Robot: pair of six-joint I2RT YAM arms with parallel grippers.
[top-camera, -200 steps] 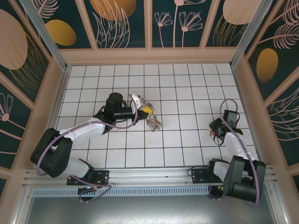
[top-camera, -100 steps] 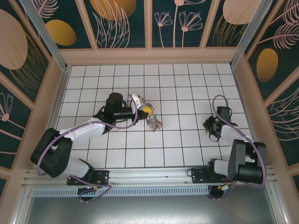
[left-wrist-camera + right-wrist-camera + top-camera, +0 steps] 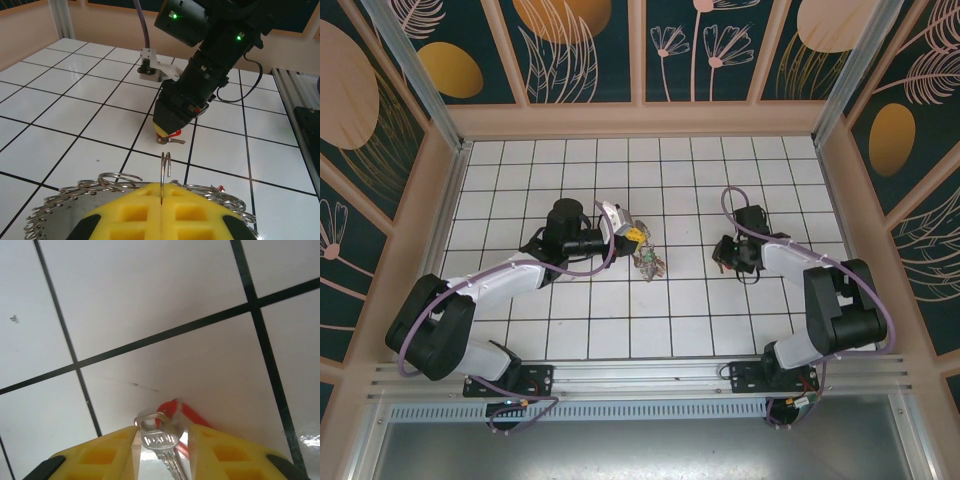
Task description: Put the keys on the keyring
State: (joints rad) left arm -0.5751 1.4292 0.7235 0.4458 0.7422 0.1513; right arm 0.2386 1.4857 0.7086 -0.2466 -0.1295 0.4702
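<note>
Keyring [image 3: 52,216] is held up in the air above the tiled floor [image 3: 75,115] near mid-table, its rim bristling with wire loops. One wire loop [image 3: 165,165] is standing upright because the left gripper [image 3: 161,194] is pinching its base, yellow pads [image 3: 135,216] pressed fully together on it. Probably the loop is being held steady and raised so a key can be fed on. From above, the left gripper [image 3: 636,240] is sitting just beside the ring. Still well away from the loop, the right gripper [image 3: 169,134] is hovering low over the floor and appears to be clamping a key [image 3: 175,141]. In the right wrist view the key [image 3: 158,438] is poking head-first from between the fingers, with the red tag [image 3: 192,416] trailing beside it. Head-first looks deliberate, presenting the hole to the loop. The loop is thin, so alignment will be demanding.
</note>
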